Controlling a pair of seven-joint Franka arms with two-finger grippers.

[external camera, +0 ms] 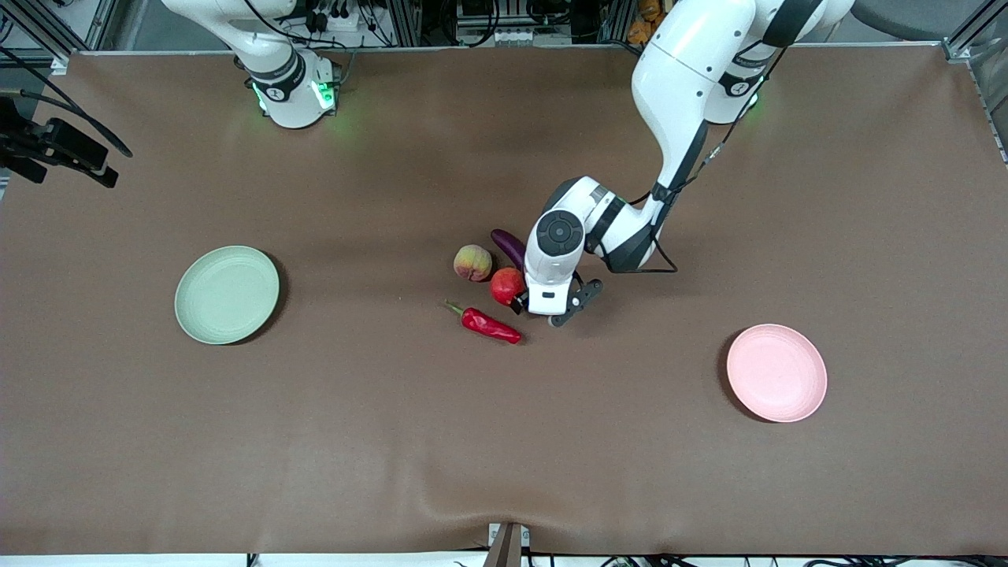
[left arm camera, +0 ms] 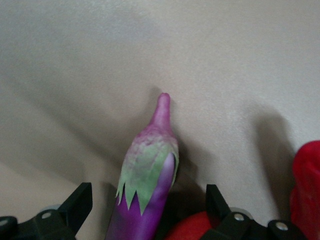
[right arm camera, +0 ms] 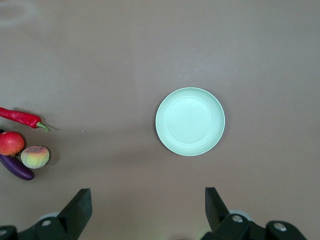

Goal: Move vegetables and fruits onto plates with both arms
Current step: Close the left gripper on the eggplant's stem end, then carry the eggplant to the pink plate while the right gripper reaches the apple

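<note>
Eggplant (left arm camera: 150,200) mid-surface (external camera: 394,441), brown cloth; left end effector (left arm camera: 149,212) low, fingers wide astride it; right end effector (right arm camera: 148,212) wide, high over green plate (right arm camera: 190,121).

a brown cloth covers the surface (external camera: 331,441) edge to edge, faintly creased and bulging along the rim nearest the front camera. aluminium frame rails (external camera: 488,31) and tangled black cables (external camera: 354,20) run along the edge where the bases stand. a black camera mount (external camera: 55,146) juts in at the right arm's end. soft, even light.
</note>
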